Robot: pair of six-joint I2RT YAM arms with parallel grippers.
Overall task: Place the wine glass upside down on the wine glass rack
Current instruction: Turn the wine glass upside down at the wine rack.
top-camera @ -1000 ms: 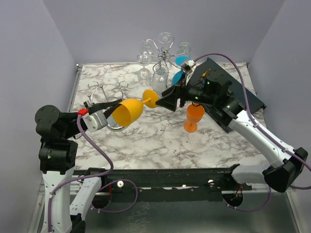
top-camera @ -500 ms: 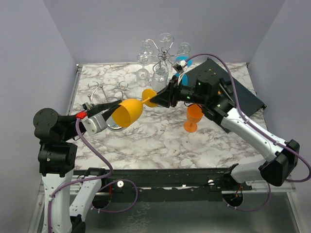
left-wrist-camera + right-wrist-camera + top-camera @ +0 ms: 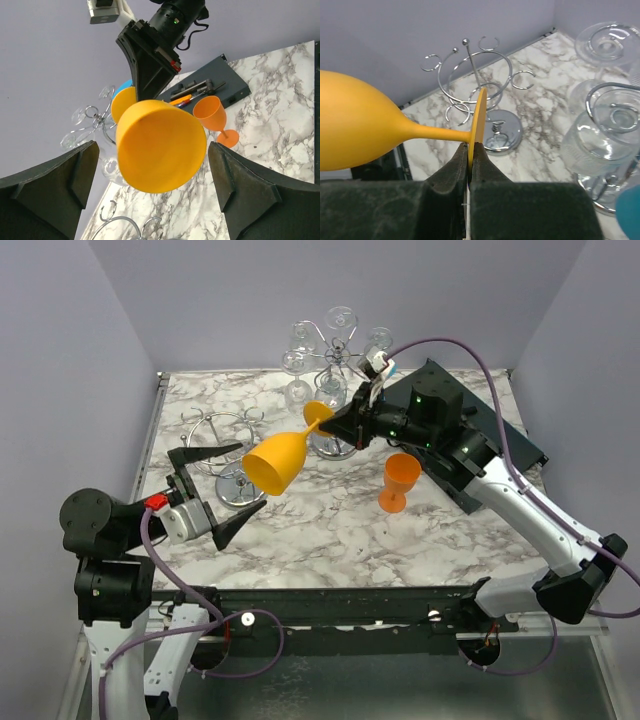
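Observation:
The yellow wine glass [image 3: 275, 460] hangs in the air, lying nearly on its side with its bowl toward the near left. My right gripper [image 3: 335, 422] is shut on the edge of the glass's flat foot [image 3: 479, 120], which is pinched between the pads [image 3: 457, 167]. My left gripper [image 3: 247, 476] stands open just to the left of the bowl's mouth, one finger on either side and neither touching it. An empty chrome wine glass rack [image 3: 222, 430] stands at the left behind the glass, and the right wrist view shows its hooks [image 3: 470, 65].
A second rack [image 3: 335, 345] at the back carries several clear glasses hung upside down. A small orange glass [image 3: 399, 480] stands upright right of centre. A dark tray [image 3: 500, 430] lies at the back right, and a blue glass [image 3: 122, 86] is partly hidden behind my right arm.
My left gripper has let go of the bowl, opened wide and drawn back toward the near left. My right gripper has shut on the foot and lifted the glass slightly toward the back.

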